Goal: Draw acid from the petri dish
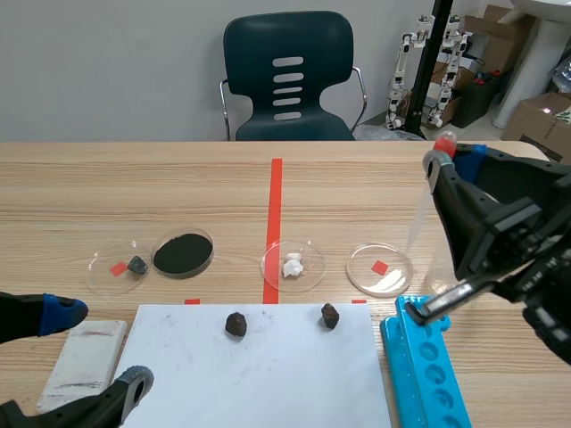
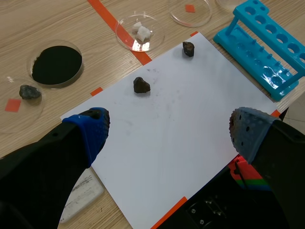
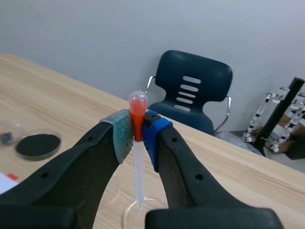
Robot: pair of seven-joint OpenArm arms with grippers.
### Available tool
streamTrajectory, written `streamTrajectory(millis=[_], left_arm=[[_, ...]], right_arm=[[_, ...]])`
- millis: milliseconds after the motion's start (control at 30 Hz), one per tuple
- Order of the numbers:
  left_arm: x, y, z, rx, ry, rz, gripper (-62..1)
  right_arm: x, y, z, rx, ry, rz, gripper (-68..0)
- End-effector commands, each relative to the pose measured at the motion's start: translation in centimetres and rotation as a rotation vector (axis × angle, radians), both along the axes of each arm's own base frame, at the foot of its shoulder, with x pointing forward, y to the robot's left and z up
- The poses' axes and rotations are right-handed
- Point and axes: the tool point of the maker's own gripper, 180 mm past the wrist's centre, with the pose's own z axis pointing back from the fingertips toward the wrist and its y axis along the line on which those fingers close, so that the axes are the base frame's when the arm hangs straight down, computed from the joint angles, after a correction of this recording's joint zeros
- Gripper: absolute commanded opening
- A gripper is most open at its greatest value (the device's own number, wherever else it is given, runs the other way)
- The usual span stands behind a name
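Observation:
My right gripper (image 1: 449, 159) is raised over the right side of the table, shut on a clear plastic dropper (image 1: 419, 209) just under its red bulb (image 1: 444, 141). In the right wrist view the bulb (image 3: 138, 106) pokes up between the pads and the tube (image 3: 138, 176) hangs straight down. Its tip hovers above the rim of a clear petri dish (image 3: 129, 213). That petri dish (image 1: 393, 281) lies on a red tape square, right of the red line. My left gripper (image 1: 100, 349) is open and low at the near left, over the white sheet (image 2: 181, 124).
A blue tube rack (image 1: 428, 366) lies at the near right. Two dark rocks (image 1: 235, 324) (image 1: 330, 315) sit on the sheet. Along the middle row are dishes with white chunks (image 1: 293, 265), black powder (image 1: 183, 254) and a grey stone (image 1: 136, 265). A white block (image 1: 85, 352) lies near left.

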Motion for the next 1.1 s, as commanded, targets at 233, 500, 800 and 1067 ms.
streamTrajectory(millis=[233, 500, 800, 1067], left_arm=[[0.2, -0.5, 1.1, -0.029, -0.027, -0.001, -8.2], [0.2, -0.5, 1.1, -0.029, -0.027, -0.002, -8.2], [0.2, -0.5, 1.1, -0.029, -0.027, -0.002, -8.2], [0.2, -0.5, 1.1, -0.029, -0.027, -0.001, -8.2]], right_arm=[[-5.1, 2.2, 0.9, 0.014, 0.098, 0.194, -60.7], [-7.7, 2.0, 1.9, 0.026, 0.102, 0.215, -60.7], [-8.6, 2.0, 1.7, 0.035, 0.127, 0.247, -60.7], [-8.6, 2.0, 1.7, 0.036, 0.128, 0.248, -60.7]])
